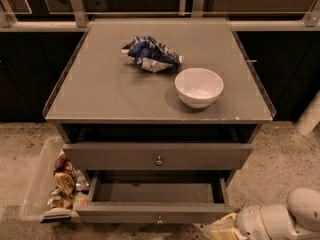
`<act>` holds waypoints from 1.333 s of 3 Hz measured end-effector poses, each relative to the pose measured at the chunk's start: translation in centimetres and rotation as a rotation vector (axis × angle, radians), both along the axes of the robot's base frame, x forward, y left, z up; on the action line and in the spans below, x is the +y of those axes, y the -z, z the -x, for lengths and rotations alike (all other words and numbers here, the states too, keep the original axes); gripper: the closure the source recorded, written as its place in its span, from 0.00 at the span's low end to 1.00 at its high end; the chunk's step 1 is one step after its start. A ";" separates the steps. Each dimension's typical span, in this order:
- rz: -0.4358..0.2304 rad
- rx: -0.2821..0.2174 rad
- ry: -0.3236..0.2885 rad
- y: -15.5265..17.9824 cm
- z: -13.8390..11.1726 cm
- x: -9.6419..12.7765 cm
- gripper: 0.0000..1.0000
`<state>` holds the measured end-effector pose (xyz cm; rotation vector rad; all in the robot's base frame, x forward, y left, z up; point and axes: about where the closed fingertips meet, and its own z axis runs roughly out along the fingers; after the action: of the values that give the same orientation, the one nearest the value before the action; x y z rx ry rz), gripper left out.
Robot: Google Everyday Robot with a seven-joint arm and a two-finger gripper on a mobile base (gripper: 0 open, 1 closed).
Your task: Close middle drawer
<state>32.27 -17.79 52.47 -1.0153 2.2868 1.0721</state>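
The middle drawer (125,213) stands pulled out. The end effector (223,228) sits near right, beside its front corner; how open, I cannot tell.

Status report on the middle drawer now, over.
Hand low, at front right corner of middle drawer. Drawer pulled out, not yet closed. Snack bin on floor beside drawer, on the side opposite the hand.
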 end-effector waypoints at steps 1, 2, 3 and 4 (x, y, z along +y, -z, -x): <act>-0.052 -0.010 0.013 2.4 -2.8 -0.2 1.00; -0.070 -0.004 0.061 4.6 -3.8 -1.0 1.00; -0.064 0.042 0.115 7.3 -4.5 -2.3 1.00; -0.065 0.044 0.116 7.4 -4.5 -2.3 1.00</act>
<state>36.74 -20.09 45.03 -0.8315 2.2991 1.1230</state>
